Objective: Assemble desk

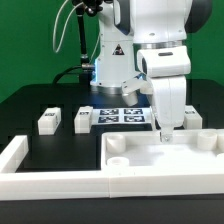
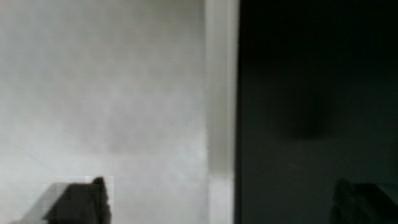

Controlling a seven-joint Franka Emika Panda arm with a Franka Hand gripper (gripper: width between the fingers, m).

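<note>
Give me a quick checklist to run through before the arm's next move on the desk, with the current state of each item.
1. End effector open: ok, the wrist view shows both fingertips wide apart.
2. Nothing held: ok, though the panel's rim sits between the open fingers.
3. Tabletop panel lying flat in the corner of the border wall: ok.
4. Loose legs in sight: ok, two lie on the exterior view's left, apart from each other.
5. Corner hole free: looks ok; the other holes, cannot tell.
6. End effector clear of the panel's rim: cannot tell, it hangs close over the far edge.
</note>
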